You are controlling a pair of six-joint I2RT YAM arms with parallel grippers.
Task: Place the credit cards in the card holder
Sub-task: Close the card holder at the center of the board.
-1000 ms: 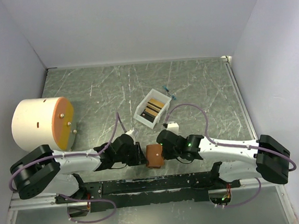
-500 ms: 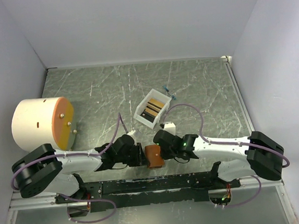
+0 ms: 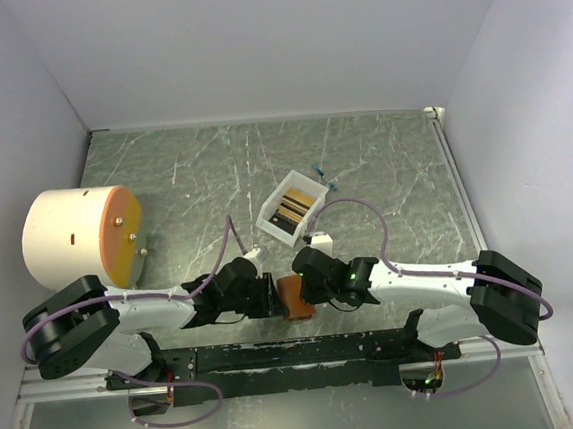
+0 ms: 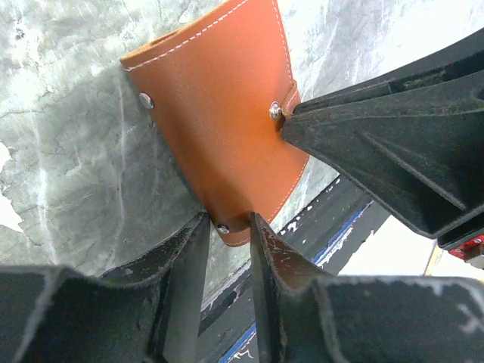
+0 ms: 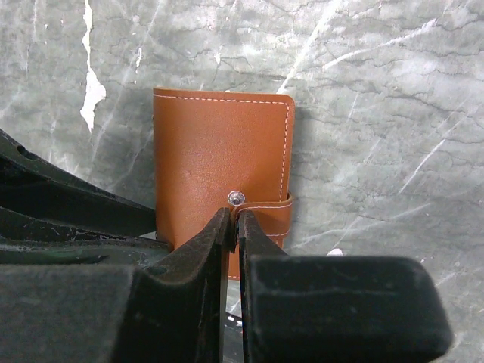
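Near the front edge of the grey-green marbled tabletop, between the two arms, lies a small brown leather folding card holder. It is closed, with white stitching along its edges and its snap tab unfastened.

The left hand is partly open at one short edge of the card holder, a finger on either side of the leather just by a small metal rivet. The right hand comes in from the opposite side. Its two fingers are drawn together to a thin slit, pinching the end of the snap tab right at the metal stud. From above, the left hand and the right hand sit close together over the holder.

The credit cards, dark and gold-tan, stand packed in a white rectangular plastic box farther back on the tabletop, well apart from the card holder. A white cylinder with an orange end face lies on its side at the left.
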